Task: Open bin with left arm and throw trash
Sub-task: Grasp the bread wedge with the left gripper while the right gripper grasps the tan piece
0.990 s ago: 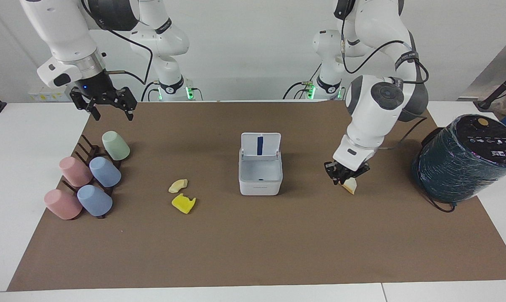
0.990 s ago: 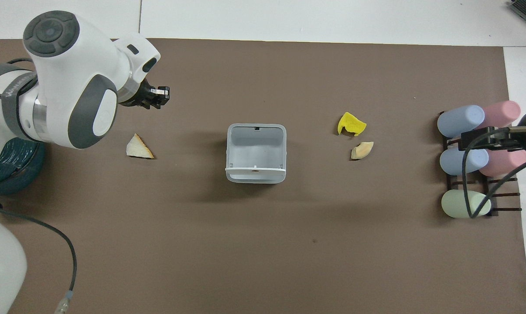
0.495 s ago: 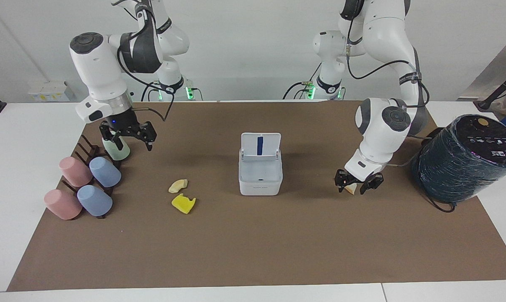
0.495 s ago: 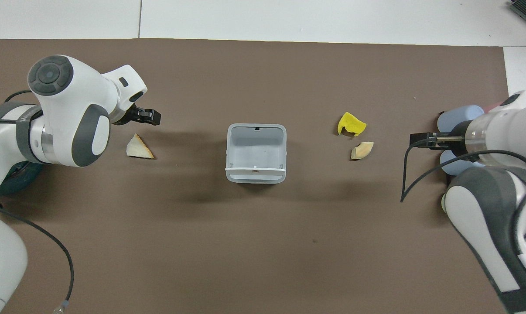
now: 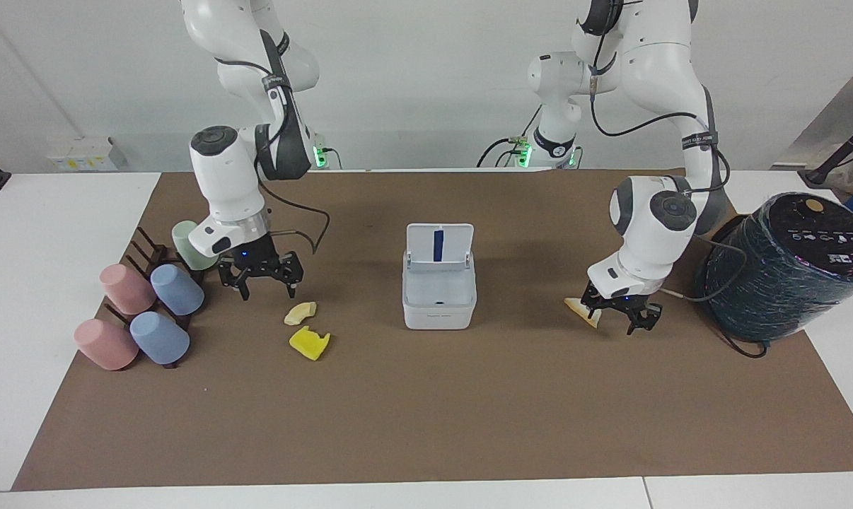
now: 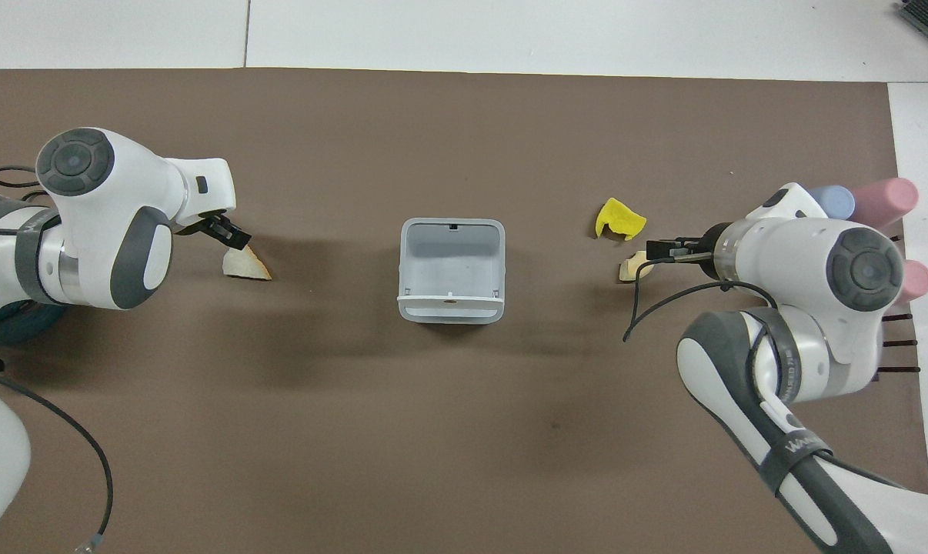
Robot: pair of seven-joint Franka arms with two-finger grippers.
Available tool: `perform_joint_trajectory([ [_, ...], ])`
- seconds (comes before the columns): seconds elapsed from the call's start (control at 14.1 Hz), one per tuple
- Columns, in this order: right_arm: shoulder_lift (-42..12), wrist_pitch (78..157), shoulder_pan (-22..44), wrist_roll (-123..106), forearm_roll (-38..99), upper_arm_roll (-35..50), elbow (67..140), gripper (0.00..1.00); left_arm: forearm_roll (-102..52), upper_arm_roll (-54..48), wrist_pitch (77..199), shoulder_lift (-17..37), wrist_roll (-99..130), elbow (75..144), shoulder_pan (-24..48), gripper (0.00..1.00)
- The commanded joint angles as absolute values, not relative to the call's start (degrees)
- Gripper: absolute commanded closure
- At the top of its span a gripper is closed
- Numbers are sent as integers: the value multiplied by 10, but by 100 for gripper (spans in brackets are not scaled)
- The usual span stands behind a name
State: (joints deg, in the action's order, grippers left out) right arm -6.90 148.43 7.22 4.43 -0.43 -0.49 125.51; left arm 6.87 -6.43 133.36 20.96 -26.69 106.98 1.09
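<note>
We see the bin (image 5: 439, 297) mid-mat w/ its lid up. Our left gripper (image 5: 623, 315) sits low w/ fingers spread, just beside the cream wedge (image 5: 583, 311), which lies on the mat toward the left arm's end; can't tell if a finger touches it. Our right gripper (image 5: 261, 280) hangs w/ fingers spread, holding nothing, just above the beige piece (image 5: 300, 312); yellow piece (image 5: 309, 343) lies beside that, farther from the robots
</note>
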Motion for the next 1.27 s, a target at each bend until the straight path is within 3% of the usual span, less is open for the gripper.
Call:
perform_joint_trajectory([
  [0.0,-94,1564,72,-7,-1,-4,1285,0,85,-68,1371,190,-328,1119,11,11],
  [0.42,-125,1677,95,-4,-1,-4,1326,0,84,-72,1338,182,-366,1133,19,8],
  [0.49,-127,1687,96,-4,-1,-4,1329,23,84,-72,1329,180,-365,1136,22,8],
  [0.57,-127,1691,97,-4,-1,-4,1328,70,84,-72,1323,177,-360,1141,22,8],
  [0.64,-129,1692,99,-3,-1,-4,1325,100,84,-72,1323,175,-358,1147,22,9],
  [0.78,-127,1693,109,9,0,-4,1323,100,83,-72,1333,167,-320,1174,23,10],
  [0.92,-120,1691,112,37,0,-4,1321,100,83,-72,1348,158,-261,1200,35,18],
  [1.13,-93,1674,115,134,0,1,1311,100,83,-72,1366,154,-208,1216,54,32],
  [1.2,-91,1653,128,174,1,2,1295,100,83,-72,1366,153,-194,1216,60,44],
])
